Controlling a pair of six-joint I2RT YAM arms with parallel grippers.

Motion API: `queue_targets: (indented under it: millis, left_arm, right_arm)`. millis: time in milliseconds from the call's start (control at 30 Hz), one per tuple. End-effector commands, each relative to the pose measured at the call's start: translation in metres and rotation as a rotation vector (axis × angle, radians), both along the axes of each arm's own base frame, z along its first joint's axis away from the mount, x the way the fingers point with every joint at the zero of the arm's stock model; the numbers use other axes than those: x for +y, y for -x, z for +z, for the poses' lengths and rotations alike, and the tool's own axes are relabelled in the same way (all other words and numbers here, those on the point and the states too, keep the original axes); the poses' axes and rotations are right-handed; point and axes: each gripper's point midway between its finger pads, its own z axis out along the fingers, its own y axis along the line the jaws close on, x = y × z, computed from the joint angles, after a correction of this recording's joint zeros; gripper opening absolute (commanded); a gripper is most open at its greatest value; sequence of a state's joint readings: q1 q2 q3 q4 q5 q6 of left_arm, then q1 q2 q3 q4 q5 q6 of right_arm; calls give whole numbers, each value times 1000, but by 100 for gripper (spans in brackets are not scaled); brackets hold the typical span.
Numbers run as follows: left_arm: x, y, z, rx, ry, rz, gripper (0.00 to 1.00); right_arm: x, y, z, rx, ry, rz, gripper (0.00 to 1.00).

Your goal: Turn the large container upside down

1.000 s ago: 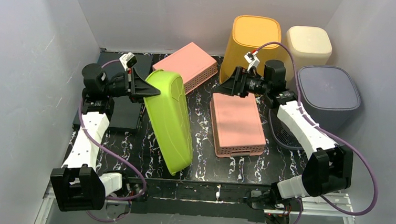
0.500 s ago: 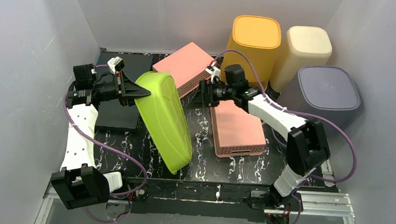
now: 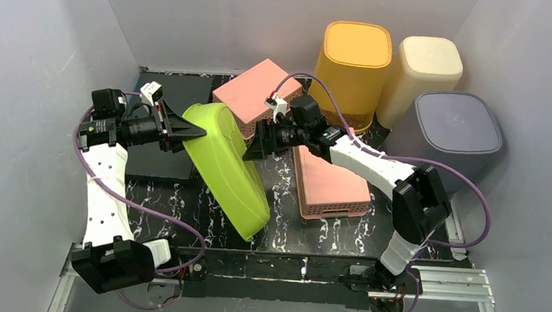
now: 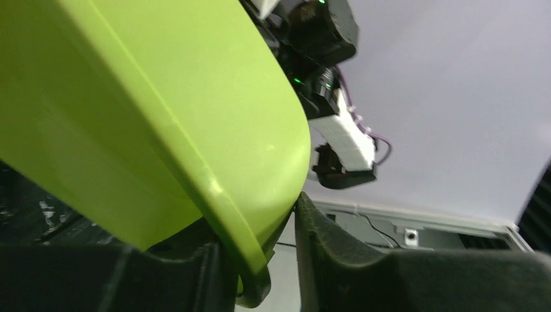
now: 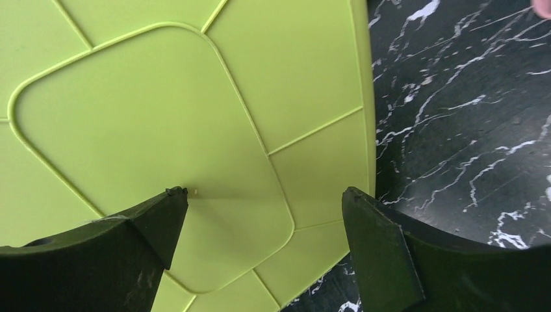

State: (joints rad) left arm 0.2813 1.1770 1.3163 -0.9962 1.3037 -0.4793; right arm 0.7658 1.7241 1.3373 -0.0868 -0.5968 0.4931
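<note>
Grey-white walls close in a black marbled desk [image 3: 283, 226] crowded along its far and right sides with an orange bin [image 3: 353, 66], a cream bin [image 3: 426, 67], a grey bin [image 3: 455, 128] and two pink baskets [image 3: 259, 92], so the free working room is the left-centre strip. The large container [image 3: 228, 171], lime green, sits there, neither upright nor inverted. It is tipped on its side, with its near end down on the desk and its far end lifted. The left gripper [image 3: 200, 130] is grasping the container's rim at that raised far-left corner, the lip pinched between its fingers [image 4: 325, 260] in the left wrist view. This grip seems to be what holds the container at its lean. The mouth faces left towards that arm, and the ribbed base faces right and upward. The right gripper [image 3: 252, 145] is released, its jaws spread wide and aimed squarely at that base from just beside it, holding nothing. It looks placed to brace or push the base over while the left arm steers the rim down. The task appears roughly midway, with the mouth not yet flat on the desk.
</note>
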Motion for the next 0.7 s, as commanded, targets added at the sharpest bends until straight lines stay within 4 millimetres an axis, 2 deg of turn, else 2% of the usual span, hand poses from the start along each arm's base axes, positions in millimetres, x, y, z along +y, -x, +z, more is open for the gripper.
queue_targets:
  millis: [0,67,233,400,567,667]
  left_arm:
    - [69,-16,-122,208,-640,226,30]
    - [74,-18,-121,211,-665,245,37]
    - [79,-18,-123,231,-698,258,39]
    - [83,-15,-128,253,-716,280,38]
    - [76,-7,-132,264,-686,269,36]
    - [75,-3,-142,288,-685,276,30]
  right_arm:
    - [36,25,18,-68,-30,23,99]
    - [40,27,17,-70,-25,-1,99]
    - [43,27,17,-78,-23,-58,99]
    - [48,32,18,-66,-43,-31,99]
    - [52,42,18,-70,-40,-3,99]
    - [53,45,15,-58,-42,-8,99]
